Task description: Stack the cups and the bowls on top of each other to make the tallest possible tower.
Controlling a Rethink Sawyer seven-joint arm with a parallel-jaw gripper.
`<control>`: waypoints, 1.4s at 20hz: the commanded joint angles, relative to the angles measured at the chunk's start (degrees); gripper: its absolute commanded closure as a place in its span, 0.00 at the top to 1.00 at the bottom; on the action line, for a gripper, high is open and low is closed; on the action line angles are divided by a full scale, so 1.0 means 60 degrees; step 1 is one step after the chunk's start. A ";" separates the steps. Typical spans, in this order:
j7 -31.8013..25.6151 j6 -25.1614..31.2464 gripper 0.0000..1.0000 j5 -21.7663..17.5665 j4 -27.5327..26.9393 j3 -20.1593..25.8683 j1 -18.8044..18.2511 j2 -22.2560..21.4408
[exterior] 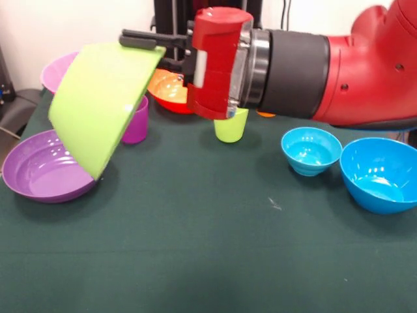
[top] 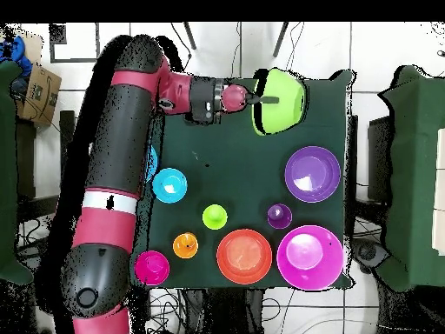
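The shallow purple bowl (exterior: 47,173) lies nearest us, glossy and wide. Above it hangs our lime green bowl (exterior: 101,104), tilted on edge, its rim pinched by the gripper (exterior: 144,41). We judge it best to level the bowl before lowering it squarely onto a broad base. The big blue bowl (exterior: 380,173) and small light blue bowl (exterior: 311,150) sit apart.

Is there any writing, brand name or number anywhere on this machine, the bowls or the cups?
None can be read.
The red arm shows no legible label in either view.
The lime green bowl held in the tool and the other bowls and cups are plain.
A cardboard box off the table has marks too small to read.
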 commanded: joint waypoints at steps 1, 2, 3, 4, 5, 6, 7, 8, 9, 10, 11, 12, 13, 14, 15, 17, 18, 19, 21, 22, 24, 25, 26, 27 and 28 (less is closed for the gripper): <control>0.1314 -0.0134 0.00 0.0509 0.0349 0.0923 0.0065 -0.0029; 0.1332 -0.0086 0.00 0.0500 0.0319 0.0902 0.0065 0.0001; 0.1326 -0.0031 0.00 0.0502 0.0302 0.0886 0.0077 0.0023; 0.1327 0.0028 0.00 0.0505 0.0265 0.0865 0.0077 0.0053; 0.1328 0.0087 0.00 0.0509 0.0229 0.0845 0.0077 0.0083; 0.1342 0.0141 0.00 0.0520 0.0182 0.0831 0.0068 0.0125; 0.1385 0.0213 0.00 0.0546 0.0130 0.0825 0.0059 0.0174; 0.1428 0.0286 0.00 0.0571 0.0079 0.0820 0.0050 0.0224; 0.1447 0.0304 0.00 0.0577 0.0071 0.0819 0.0062 0.0245; 0.1473 0.0329 0.00 0.0582 0.0070 0.0816 0.0070 0.0273; 0.1504 0.0329 0.00 0.0583 0.0081 0.0821 0.0092 0.0295; 0.1534 0.0310 0.00 0.0588 0.0110 0.0841 0.0105 0.0307; 0.1545 0.0335 0.00 0.0608 0.0068 0.0845 0.0099 0.0342; 0.1606 0.0323 0.00 0.0621 0.0097 0.0873 0.0115 0.0369; 0.1666 0.0311 0.00 0.0634 0.0125 0.0902 0.0131 0.0397; 0.1785 0.0267 0.00 0.0652 0.0176 0.0959 0.0172 0.0459; 0.1876 0.0229 0.00 0.0667 0.0227 0.1002 0.0199 0.0481; 0.1942 0.0187 0.00 0.0668 0.0286 0.1034 0.0232 0.0498; 0.2080 0.0084 0.00 0.0647 0.0418 0.1090 0.0306 0.0530; 0.2120 -0.0010 0.00 0.0619 0.0520 0.1130 0.0347 0.0521; 0.2183 -0.0251 0.00 0.0563 0.0762 0.1230 0.0438 0.0473; 0.2198 -0.0373 0.00 0.0575 0.0926 0.1322 0.0493 0.0420; 0.2179 -0.0452 0.00 0.0621 0.1048 0.1421 0.0520 0.0352; 0.2129 -0.0604 0.00 0.0611 0.1194 0.1498 0.0580 0.0293; 0.2065 -0.0667 0.00 0.0622 0.1303 0.1565 0.0621 0.0231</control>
